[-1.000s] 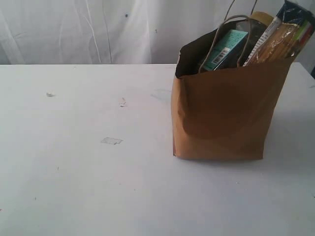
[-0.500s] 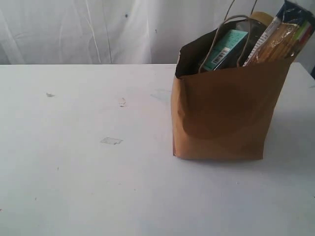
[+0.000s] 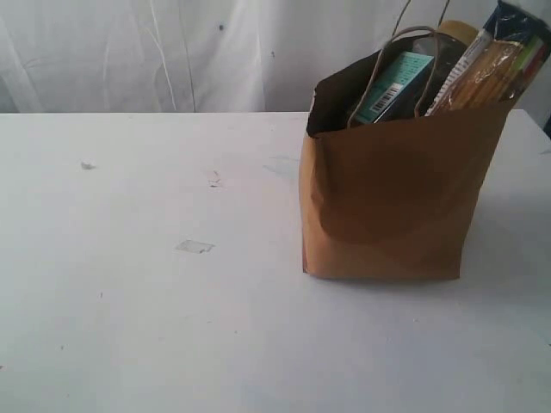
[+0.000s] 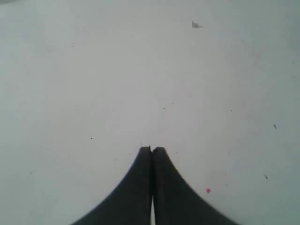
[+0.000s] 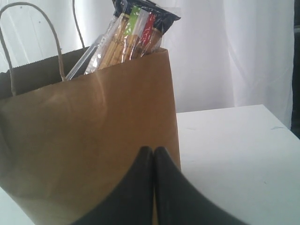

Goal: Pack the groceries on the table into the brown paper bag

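Observation:
The brown paper bag [image 3: 392, 194] stands upright on the white table [image 3: 155, 301], right of centre. Sticking out of its mouth are a teal-labelled box [image 3: 393, 86], a gold lid [image 3: 456, 33] and the long spaghetti packet [image 3: 495, 60]. Neither arm shows in the exterior view. In the right wrist view the bag [image 5: 84, 136] fills the left part of the frame with the spaghetti packet [image 5: 126, 37] poking out; my right gripper [image 5: 153, 149] is shut and empty, facing the bag's side. My left gripper [image 4: 151, 149] is shut and empty over bare tabletop [image 4: 140, 70].
Small crumbs and scuffs lie on the table, such as a crumb [image 3: 86, 165] at the left and a pale mark [image 3: 195, 247] near the middle. A white curtain [image 3: 172, 52] hangs behind the table. The table's right corner [image 5: 267, 112] shows past the bag.

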Robot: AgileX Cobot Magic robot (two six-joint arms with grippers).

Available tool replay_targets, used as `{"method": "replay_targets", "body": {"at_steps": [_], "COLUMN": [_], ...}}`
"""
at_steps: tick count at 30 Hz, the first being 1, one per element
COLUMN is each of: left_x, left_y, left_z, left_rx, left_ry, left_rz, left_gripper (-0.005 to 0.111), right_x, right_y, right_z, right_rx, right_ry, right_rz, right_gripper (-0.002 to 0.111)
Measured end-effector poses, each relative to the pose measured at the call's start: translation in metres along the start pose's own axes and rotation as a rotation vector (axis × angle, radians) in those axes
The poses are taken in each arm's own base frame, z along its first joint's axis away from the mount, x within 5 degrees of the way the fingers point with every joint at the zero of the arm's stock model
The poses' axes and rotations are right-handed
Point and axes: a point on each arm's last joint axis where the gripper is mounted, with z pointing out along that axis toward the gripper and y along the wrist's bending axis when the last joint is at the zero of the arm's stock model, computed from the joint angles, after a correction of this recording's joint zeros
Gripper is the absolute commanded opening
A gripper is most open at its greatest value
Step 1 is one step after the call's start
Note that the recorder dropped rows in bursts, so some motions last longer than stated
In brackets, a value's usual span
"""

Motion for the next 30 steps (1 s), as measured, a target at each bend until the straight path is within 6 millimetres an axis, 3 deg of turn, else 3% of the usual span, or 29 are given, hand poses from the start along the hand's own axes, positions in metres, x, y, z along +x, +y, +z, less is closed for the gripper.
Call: {"method": "replay_targets", "body": {"at_steps": [8,13,23,28,30], "left_x": [0.000,0.000,0.000,0.000,0.000], "left_y": [0.000,0.000,0.000,0.000,0.000], "left_z": [0.000,0.000,0.000,0.000,0.000], "left_rx": [0.000,0.000,0.000,0.000,0.000], "left_ry": [0.000,0.000,0.000,0.000,0.000], "left_rz": [0.000,0.000,0.000,0.000,0.000], "left_gripper": [0.000,0.000,0.000,0.000,0.000], "right_x": [0.004,0.020,0.037,0.037,0.037], "right_y": [-0.001,-0.007,-0.018,-0.009,-0.006], "right_z": [-0.001,-0.001,-0.009,-0.011,-0.011], "right_rx": [0.001,0.082,0.241,0.178,0.156], "right_ry": [0.004,0.090,0.221,0.202,0.210], "right_rz": [0.027,0.372,0.460,0.757,0.763], "right_gripper": [0.000,0.000,0.000,0.000,0.000]}}
